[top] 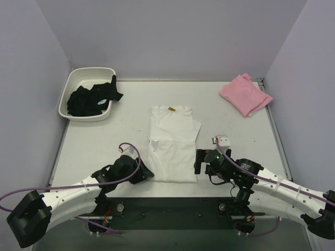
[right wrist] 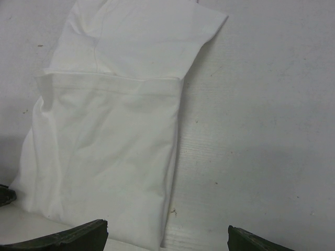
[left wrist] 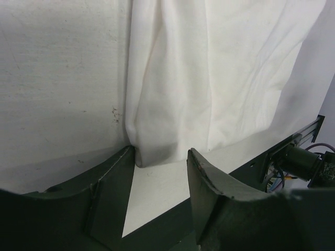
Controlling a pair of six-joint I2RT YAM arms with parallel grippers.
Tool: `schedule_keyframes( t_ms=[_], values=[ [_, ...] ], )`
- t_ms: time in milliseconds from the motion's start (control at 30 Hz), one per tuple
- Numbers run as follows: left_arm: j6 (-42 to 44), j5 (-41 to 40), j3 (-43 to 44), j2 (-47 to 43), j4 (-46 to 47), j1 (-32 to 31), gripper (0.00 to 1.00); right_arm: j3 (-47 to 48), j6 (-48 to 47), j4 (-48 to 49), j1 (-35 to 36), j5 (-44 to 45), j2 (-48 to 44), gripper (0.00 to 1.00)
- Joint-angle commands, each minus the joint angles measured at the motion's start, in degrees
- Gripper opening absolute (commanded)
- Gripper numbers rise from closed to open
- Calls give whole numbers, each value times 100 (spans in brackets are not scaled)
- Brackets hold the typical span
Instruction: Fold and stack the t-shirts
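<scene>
Both unclenched, left gripper (top: 148,175) and right gripper (top: 198,161) flank the white t-shirt (top: 172,144).

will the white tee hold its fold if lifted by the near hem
Probably not: the white tee lies in soft wrinkled layers, so it would likely sag between grip points. It looks thin and light. Its folded flap sits loose, so it may slip open.

we see a white plastic tub (top: 86,77) at the far left corner of the white table (top: 94,141), close to the left wall. black cloth (top: 89,100) lies heaped inside it, one end draped over the tub's right rim. pale lilac walls (top: 172,36) enclose the table on three sides.
</scene>
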Motion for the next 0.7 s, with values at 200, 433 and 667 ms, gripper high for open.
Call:
schedule_keyframes(
  t_ms=[200,433,667],
  values=[
    [544,-27,57,958,-796,479,48,-138,138,-118,98,-76,-225,100],
    [667,-79,268,1451,-858,523,32,-200,147,-65,133,-103,-278,100],
    [659,-79,312,1469,-884,523,0,-437,445,40,133,-339,-365,99]
  ],
)
